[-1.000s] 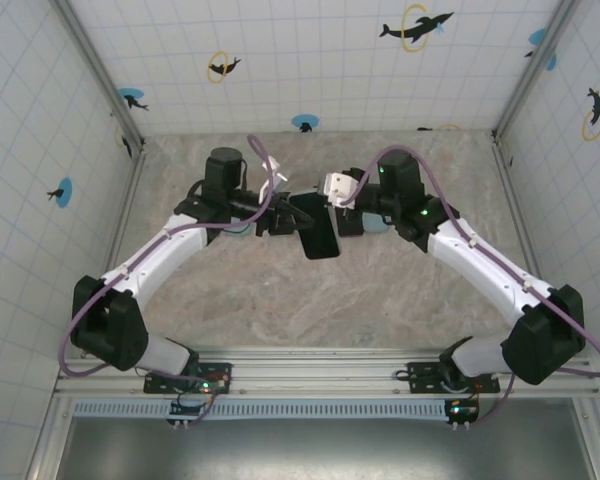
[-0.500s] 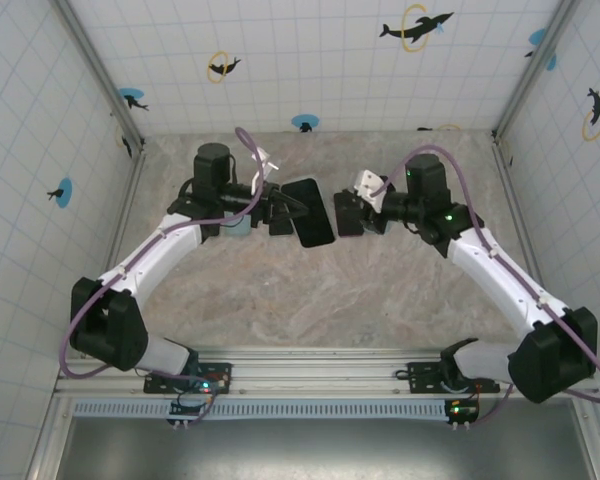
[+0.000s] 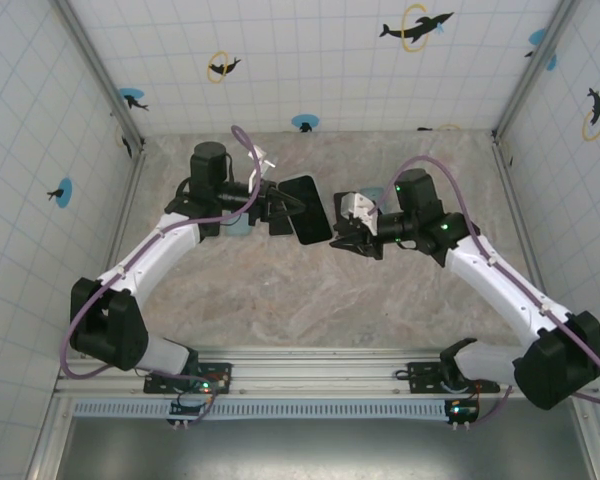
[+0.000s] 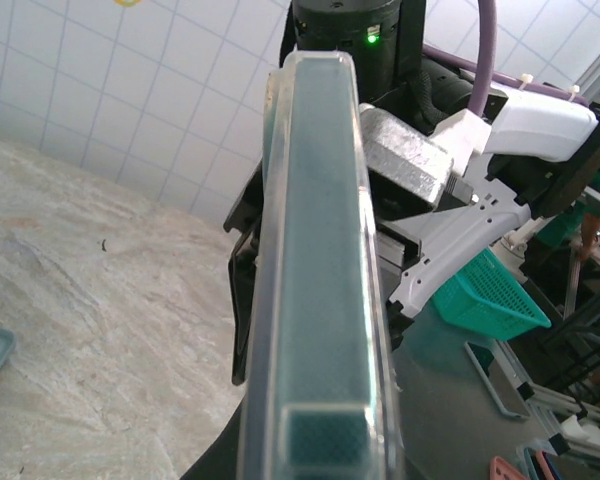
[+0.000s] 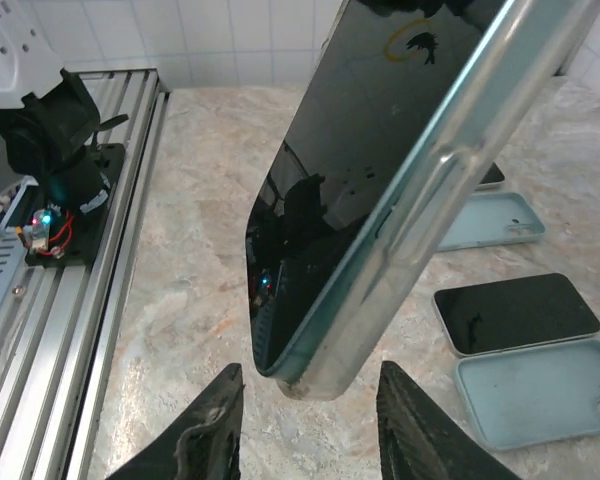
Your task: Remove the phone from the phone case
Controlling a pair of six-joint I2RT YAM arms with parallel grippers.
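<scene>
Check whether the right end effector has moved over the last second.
Yes. The right end effector shifted along the phone, toward the near rail.

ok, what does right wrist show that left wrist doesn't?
Right wrist: the phone screen-side, the right hand open around its lower end, a spare phone flat on the table. Left wrist: the clear case edge-on, the right arm behind it, a green basket. Both: the cased phone, held off the table.
</scene>
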